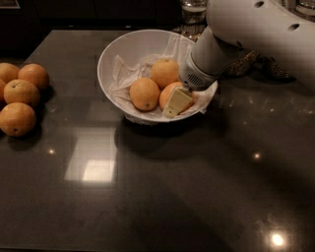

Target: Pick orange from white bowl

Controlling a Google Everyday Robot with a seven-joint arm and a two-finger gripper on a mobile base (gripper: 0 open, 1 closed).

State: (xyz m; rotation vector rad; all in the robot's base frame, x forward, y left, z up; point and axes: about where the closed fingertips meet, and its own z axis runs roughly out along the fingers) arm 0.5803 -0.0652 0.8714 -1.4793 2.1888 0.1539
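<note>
The white bowl (104,58), lined with crumpled white paper, stands at the back middle of the dark table. It holds three oranges. The orange (168,94) lies at the bowl's right front, partly covered by my gripper (177,101), which reaches down into the bowl from the upper right and rests right on it. A second orange (144,93) with a small dark dot lies to its left. A third orange (165,72) lies behind them.
Several loose oranges (19,91) lie at the table's left edge. A glass jar (193,10) stands behind the bowl. Speckled objects (246,64) lie right of the bowl under my white arm (256,29).
</note>
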